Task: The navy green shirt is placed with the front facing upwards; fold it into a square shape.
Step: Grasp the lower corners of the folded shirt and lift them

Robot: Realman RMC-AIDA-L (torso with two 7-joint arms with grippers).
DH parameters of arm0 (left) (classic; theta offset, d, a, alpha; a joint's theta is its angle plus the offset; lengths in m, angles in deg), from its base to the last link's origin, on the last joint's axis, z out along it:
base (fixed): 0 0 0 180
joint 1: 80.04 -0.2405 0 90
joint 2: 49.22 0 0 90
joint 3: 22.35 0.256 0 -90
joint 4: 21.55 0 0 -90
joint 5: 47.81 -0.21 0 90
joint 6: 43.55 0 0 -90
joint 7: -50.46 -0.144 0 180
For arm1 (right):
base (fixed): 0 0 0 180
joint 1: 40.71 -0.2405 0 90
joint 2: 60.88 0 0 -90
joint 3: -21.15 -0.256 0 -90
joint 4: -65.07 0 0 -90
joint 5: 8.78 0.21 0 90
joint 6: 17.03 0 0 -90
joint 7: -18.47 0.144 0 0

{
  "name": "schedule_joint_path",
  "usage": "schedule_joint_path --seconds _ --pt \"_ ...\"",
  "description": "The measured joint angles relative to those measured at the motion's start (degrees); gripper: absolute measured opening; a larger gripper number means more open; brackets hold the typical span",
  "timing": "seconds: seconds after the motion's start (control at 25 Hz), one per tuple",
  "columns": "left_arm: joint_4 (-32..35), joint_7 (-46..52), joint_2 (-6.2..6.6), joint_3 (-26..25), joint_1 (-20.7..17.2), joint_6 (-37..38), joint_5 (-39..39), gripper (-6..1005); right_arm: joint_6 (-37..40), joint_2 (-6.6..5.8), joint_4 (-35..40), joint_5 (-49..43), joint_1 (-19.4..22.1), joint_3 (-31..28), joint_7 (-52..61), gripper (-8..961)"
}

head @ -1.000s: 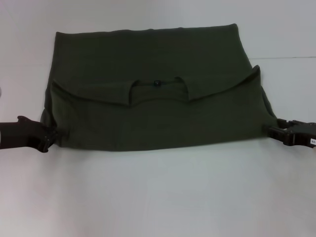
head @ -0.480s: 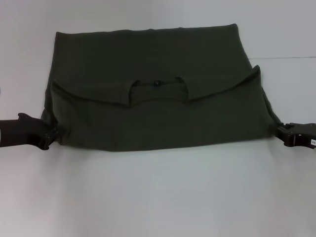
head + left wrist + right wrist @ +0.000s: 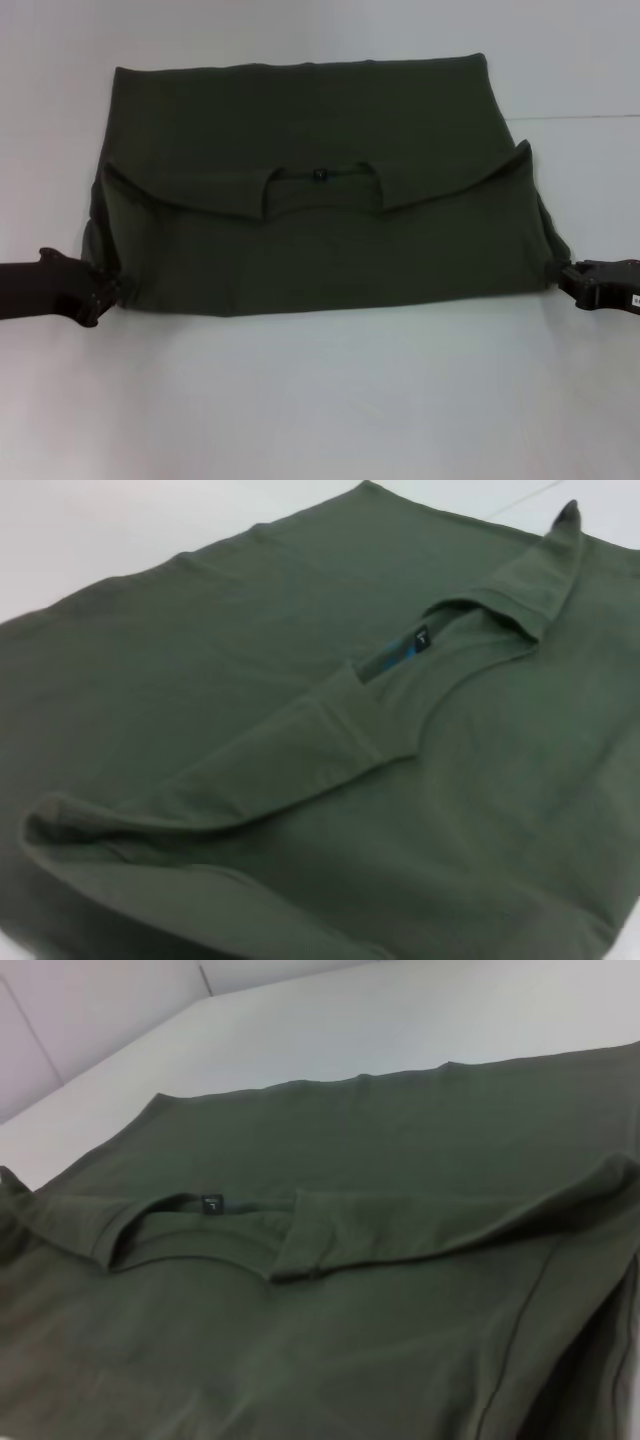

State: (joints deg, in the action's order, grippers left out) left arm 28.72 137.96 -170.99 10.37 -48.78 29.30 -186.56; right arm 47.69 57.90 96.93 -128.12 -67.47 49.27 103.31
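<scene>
The navy green shirt point(image 3: 320, 240) lies flat on the white table, folded over on itself, with the collar and its small black neck label point(image 3: 319, 172) showing mid-cloth. My left gripper point(image 3: 113, 291) sits low at the shirt's near left corner and appears shut on the cloth there. At the near right corner my right gripper point(image 3: 556, 271) likewise appears shut on the fabric. Both wrist views are filled by the shirt point(image 3: 300, 780) point(image 3: 330, 1340), with the neck label point(image 3: 420, 640) point(image 3: 210, 1203) in sight and no fingers visible.
The white table point(image 3: 320, 400) extends bare in front of the shirt toward me. A seam or table edge point(image 3: 590, 115) runs at the far right behind the shirt.
Both grippers have drawn slightly toward me, and the shirt's near edge and corners have shifted toward me with them.
</scene>
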Motion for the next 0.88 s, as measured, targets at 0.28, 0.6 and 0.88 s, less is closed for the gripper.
schedule_joint_path --seconds 0.28,0.6,0.88 --pt "3.8 -3.0 -0.87 -1.8 -3.5 4.7 1.4 88 6.1 0.36 1.4 0.4 2.7 -0.6 -3.2 44" --pt "5.1 -13.3 -1.23 -11.0 -7.4 16.1 2.3 94 17.5 0.85 3.2 1.0 8.3 -3.7 -13.3 43" --pt "6.7 -21.7 -2.34 -12.3 -13.6 24.4 4.5 99 24.8 0.93 1.8 1.0 14.3 -8.5 -23.4 43"
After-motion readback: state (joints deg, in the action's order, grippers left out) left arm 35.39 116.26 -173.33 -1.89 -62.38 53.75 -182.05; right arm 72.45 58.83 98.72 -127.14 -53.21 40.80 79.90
